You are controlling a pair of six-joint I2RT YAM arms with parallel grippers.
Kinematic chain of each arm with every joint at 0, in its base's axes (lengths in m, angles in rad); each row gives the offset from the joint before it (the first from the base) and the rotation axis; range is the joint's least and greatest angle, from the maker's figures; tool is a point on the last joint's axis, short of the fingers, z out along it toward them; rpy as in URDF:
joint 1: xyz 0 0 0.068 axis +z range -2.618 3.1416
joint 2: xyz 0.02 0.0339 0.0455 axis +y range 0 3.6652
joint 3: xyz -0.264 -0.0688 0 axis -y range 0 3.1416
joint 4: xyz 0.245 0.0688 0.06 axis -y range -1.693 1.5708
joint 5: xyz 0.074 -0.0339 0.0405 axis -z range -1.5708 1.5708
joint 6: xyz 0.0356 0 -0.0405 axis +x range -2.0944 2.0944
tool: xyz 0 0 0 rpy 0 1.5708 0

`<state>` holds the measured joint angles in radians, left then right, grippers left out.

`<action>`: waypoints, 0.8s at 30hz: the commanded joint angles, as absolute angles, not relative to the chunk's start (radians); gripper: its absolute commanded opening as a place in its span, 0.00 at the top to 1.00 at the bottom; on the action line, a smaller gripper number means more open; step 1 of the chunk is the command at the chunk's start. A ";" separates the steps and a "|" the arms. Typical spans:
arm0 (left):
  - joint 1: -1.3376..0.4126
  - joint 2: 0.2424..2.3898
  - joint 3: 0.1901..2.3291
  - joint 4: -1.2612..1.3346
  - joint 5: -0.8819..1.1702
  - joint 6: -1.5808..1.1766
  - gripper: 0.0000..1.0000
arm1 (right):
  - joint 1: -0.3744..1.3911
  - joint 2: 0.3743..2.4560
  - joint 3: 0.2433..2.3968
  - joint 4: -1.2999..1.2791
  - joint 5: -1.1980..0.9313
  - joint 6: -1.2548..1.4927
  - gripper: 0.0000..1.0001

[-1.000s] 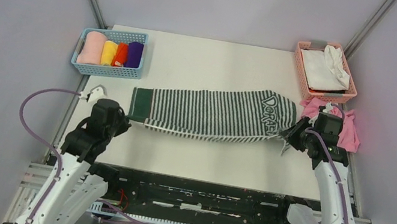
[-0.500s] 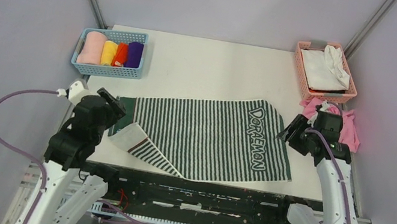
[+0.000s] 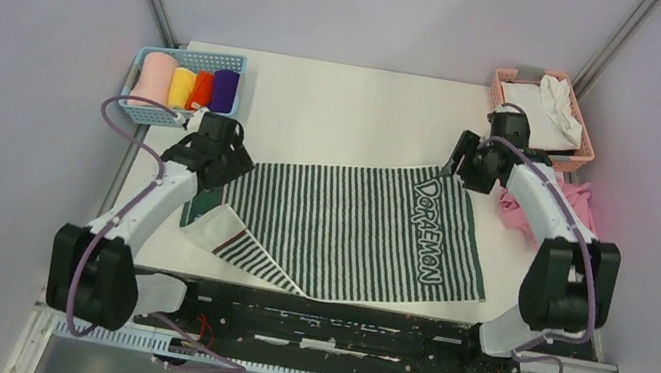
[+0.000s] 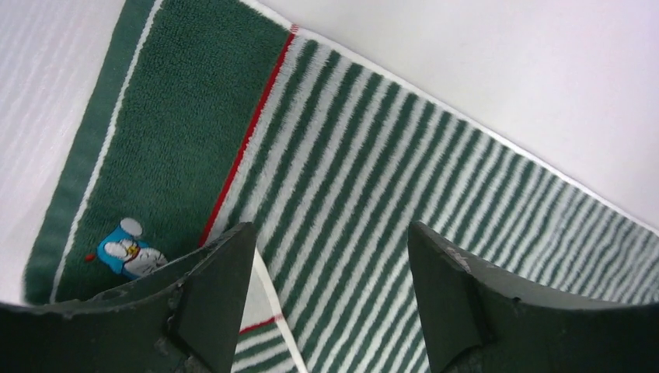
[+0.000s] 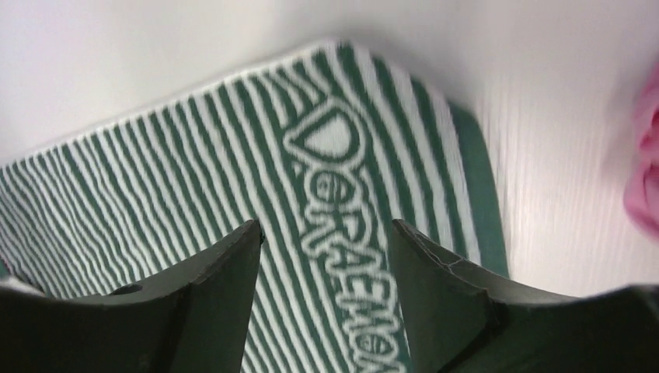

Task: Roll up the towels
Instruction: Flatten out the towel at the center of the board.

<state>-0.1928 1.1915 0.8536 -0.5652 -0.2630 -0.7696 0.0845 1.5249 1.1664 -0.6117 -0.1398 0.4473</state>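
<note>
**A:** What lies nearest us?

**B:** The large dark-green-and-white striped towel (image 3: 349,230) of terry, lettered "DORAEMON". It is spread on the white table (image 3: 350,109), and its near left corner is folded over onto itself.

**A:** And our 2 grippers?

**B:** Our left gripper (image 4: 330,303) hangs over that towel's left end, above the solid green band with the small blue cartoon patch (image 4: 124,249). Its fingers are spread and hold nothing. Our right gripper (image 5: 322,295) hangs over the towel's far right corner, above the lettering, its fingers likewise parted and empty.

**A:** Farther back?

**B:** A crumpled pink cloth (image 3: 580,200) lies just right of the towel. Beyond the towel's left end, a light-blue mesh basket (image 3: 178,116) holds 4 rolled cloths. The small deep-purple cloth (image 3: 224,91) is the rightmost roll. Beyond the towel's right end, a pink plastic basket (image 3: 498,81) holds a white cloth (image 3: 542,110).
</note>
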 commanded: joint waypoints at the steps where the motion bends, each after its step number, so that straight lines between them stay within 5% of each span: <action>1: -0.136 1.331 0.894 -0.434 -0.213 -0.744 0.21 | 0.064 1.709 1.344 -0.577 -0.119 0.395 0.30; 18: -0.072 1.513 0.781 -0.380 -0.246 -0.791 0.23 | -0.048 2.109 1.596 -0.641 -0.345 0.270 0.25; 24: -0.072 1.512 0.760 -0.367 -0.254 -0.804 0.23 | -0.040 2.156 1.600 -0.661 -0.433 0.269 0.35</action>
<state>-0.0753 1.5024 0.7830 -0.4099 -0.2348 -0.7765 -0.0521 2.1284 1.5852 -0.6365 -0.3527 0.2859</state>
